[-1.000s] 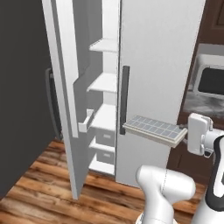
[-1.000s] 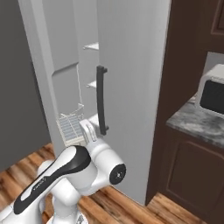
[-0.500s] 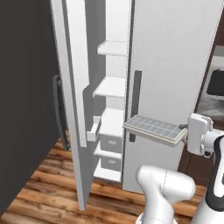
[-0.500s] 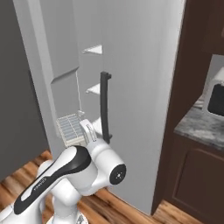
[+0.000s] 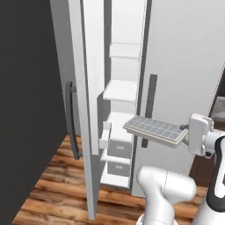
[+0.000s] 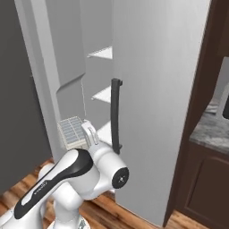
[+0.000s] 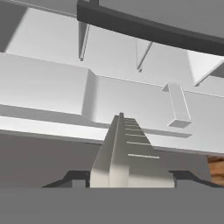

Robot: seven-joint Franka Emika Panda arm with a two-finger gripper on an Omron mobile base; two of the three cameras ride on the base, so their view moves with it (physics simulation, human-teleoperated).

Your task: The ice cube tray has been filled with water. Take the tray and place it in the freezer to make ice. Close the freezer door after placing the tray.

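My gripper [image 5: 184, 134] is shut on the right end of the white ice cube tray [image 5: 153, 130]. The tray stays level, with pale blue-grey water [image 5: 159, 129] in its cells. It hangs in front of the open freezer [image 5: 119, 90], at about the height of the lower white shelves, just right of the opening. The freezer door [image 5: 86, 101] stands swung out toward me on the left. In the right base view the tray [image 6: 73, 132] sits beside the gripper [image 6: 91, 133]. The hand view shows the tray [image 7: 127, 151] edge-on between the fingertips [image 7: 73, 177].
The other fridge door [image 5: 184, 70] is shut, and its dark bar handle [image 6: 116, 115] stands close behind the tray. A dark wall [image 5: 26, 88] lies to the left, beyond the open door. A dark cabinet with a stone counter [image 6: 210, 129] stands to the right. The floor is wood.
The whole picture has shifted: the base drove closer to the fridge, which looks larger and sits further right. The tray stays level in the shut gripper.
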